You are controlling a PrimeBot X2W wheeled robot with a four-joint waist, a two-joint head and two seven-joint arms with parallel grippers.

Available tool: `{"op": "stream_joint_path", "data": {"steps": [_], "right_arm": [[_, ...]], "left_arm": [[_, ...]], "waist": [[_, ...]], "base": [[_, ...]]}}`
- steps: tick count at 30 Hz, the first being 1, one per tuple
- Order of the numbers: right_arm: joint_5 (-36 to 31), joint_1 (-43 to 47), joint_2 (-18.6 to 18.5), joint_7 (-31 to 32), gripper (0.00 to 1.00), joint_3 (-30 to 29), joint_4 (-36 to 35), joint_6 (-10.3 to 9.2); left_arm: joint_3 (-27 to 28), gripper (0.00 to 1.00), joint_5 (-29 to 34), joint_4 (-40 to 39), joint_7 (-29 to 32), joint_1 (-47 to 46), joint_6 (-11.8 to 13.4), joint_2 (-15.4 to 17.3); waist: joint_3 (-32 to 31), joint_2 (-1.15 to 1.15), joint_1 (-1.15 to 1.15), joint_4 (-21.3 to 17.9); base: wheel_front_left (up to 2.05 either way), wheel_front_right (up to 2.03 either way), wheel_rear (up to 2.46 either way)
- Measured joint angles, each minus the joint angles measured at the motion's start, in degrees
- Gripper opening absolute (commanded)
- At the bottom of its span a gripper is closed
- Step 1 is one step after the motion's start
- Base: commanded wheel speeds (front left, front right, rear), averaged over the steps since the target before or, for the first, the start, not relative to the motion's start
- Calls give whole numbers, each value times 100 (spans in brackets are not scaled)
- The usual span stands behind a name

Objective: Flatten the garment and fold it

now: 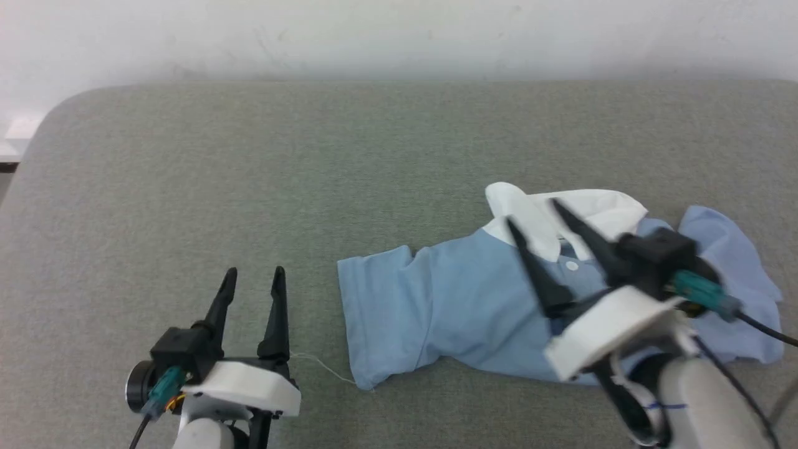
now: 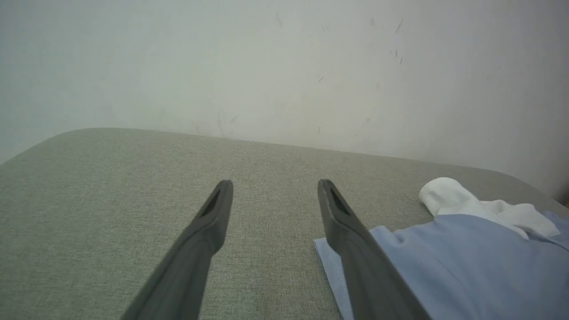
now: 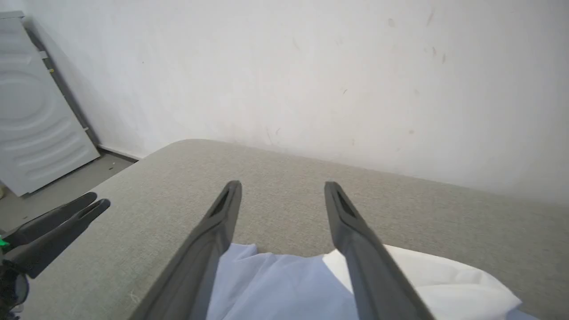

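Shirt (image 1: 449,312) lies bunched on grey worktop (image 1: 249,156); my right tool (image 1: 533,212) hangs spread over its collar (image 1: 601,209), my left tool (image 1: 255,270) spread, clear of the cloth.

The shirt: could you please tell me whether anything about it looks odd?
Yes: the garment lies bunched rather than flat, its white collar rumpled, and a loose white thread trails from its near-left corner.

The right gripper (image 3: 283,186) holds its two dark fingers wide apart over the blue garment (image 3: 284,289) and its white collar (image 3: 444,280). The garment lies on a grey table (image 3: 275,164). The left gripper (image 3: 98,200) is far left.
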Motion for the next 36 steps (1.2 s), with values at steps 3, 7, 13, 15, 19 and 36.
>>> {"op": "stream_joint_path", "data": {"steps": [3, 7, 13, 15, 19, 36], "right_arm": [[-271, 259, 45, -367, 100, -605, -59, 0], [-470, 411, 75, -709, 100, -1067, 46, -1], [-466, 515, 87, -857, 100, -1281, 277, -1], [-381, 514, 91, -909, 100, -1268, 342, -1], [-256, 504, 93, -1005, 100, -1225, 446, -1], [-105, 375, 94, -1157, 100, -1172, 580, -1]], "left_arm": [[-71, 100, 104, 272, 172, -220, 7, 44], [-116, 100, 133, 646, 762, -740, 33, 88], [-129, 100, 107, 1065, 1987, -1307, 164, 213], [-178, 100, 116, 1166, 2491, -1425, 167, 291], [-279, 100, 114, 1236, 3401, -1527, 152, 438], [-820, 0, -120, 645, 4436, -1578, -246, 573]], "waist": [[34, 0, 0, -136], [116, 0, 1, -340], [261, 0, 1, -685], [310, 0, 1, -803], [408, 0, 1, -1013], [625, 0, 1, -1162]], "base": [[0, 0, 0], [0, 0, 0], [0, 0, 0], [0, 0, 0], [0, 0, 0], [0, 0, 0]]}}
